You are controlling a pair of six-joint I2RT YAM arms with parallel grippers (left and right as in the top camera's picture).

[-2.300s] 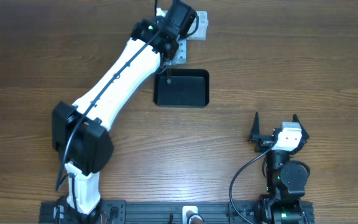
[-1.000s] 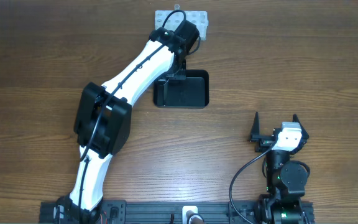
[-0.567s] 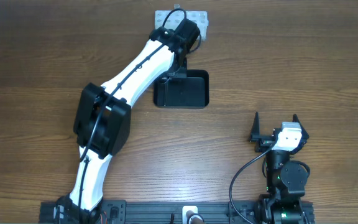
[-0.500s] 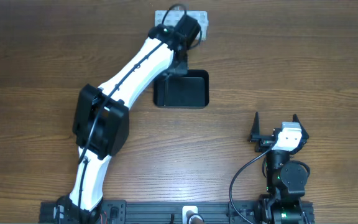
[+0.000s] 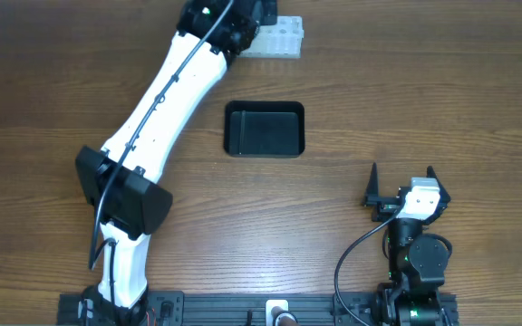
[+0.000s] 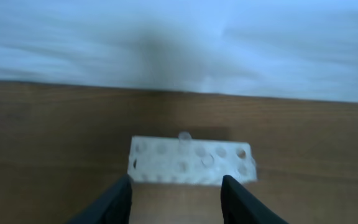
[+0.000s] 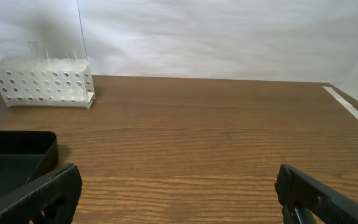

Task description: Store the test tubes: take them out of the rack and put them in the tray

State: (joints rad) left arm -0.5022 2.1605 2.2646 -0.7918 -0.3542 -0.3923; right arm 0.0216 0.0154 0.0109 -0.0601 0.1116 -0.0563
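Returning to the rack (image 5: pixel 277 38) for another pick: half a second ago the left arm (image 5: pixel 175 86) hung over the left edge of the tray (image 5: pixel 265 131). Now it stretches to the far edge of the counter (image 5: pixel 442 81), its wrist beside the rack, and the tray lies uncovered. The left claw (image 6: pixel 176 183) is spread with nothing between its fingers, so the delivery just made appears finished and the next removal appears about to start. This is a reading of the pose, not a thing observed. The right claw (image 5: pixel 401 177) is parked near its base, well apart from tray and rack, its fingers likewise spread and empty, unchanged across the interval.

Views compared: the overhead view gives the layout, with the rack beyond the tray. However, the arm covers the rack's left end, and clear glass on the black tray floor cannot be told. The left wrist view, blurred, looks onto the rack's holed top and shows one test tube (image 6: pixel 184 135) standing in the row farther from the claw, in line with the gap between its fingers. The right wrist view takes the rack from the side, showing tube tops above it and the tray's near wall low in front.
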